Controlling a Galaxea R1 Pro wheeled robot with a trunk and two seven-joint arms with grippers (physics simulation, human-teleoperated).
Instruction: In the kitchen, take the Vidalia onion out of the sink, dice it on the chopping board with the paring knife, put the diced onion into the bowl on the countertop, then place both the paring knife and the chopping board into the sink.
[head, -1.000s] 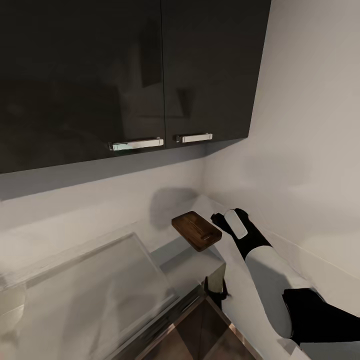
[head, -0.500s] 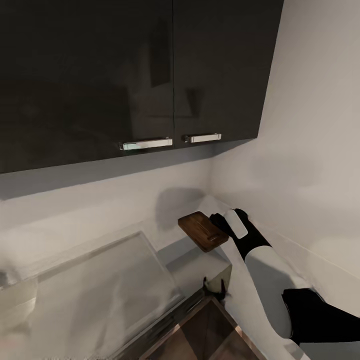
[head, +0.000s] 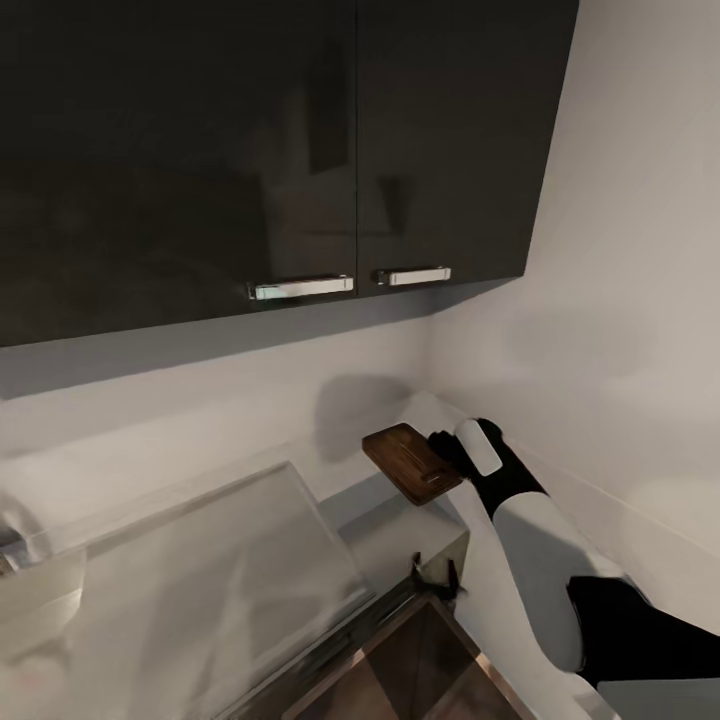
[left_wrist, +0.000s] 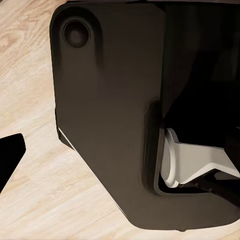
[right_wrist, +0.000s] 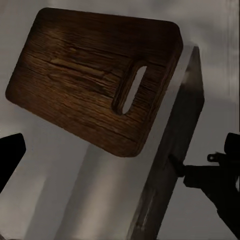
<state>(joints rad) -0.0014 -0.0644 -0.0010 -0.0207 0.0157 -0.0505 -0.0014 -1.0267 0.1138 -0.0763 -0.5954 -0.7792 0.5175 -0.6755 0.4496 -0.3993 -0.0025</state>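
The chopping board (head: 412, 462) is a dark-brown wooden slab with a slot handle, at the far right end of the grey countertop (head: 400, 535) near the wall corner. In the right wrist view the chopping board (right_wrist: 95, 75) lies just ahead of the fingers (right_wrist: 10, 152), slot end nearest. My right gripper (head: 442, 450) is open, close beside the board's right end, with nothing between its fingers. My left gripper (left_wrist: 120, 165) hangs low over a pale wooden floor, one fingertip (left_wrist: 11, 152) showing far out to the side. Onion, diced onion, knife and bowl are out of view.
Dark glossy wall cabinets (head: 300, 150) with chrome handles (head: 300, 288) hang over the counter. A large flat glossy rectangle (head: 200, 590) is set into the worktop. White walls close the corner on the right. The robot's dark base (left_wrist: 110, 115) stands on the floor.
The whole head view has swung slightly to the left. My right gripper has closed a little of the gap to the board, which has stayed in its place.
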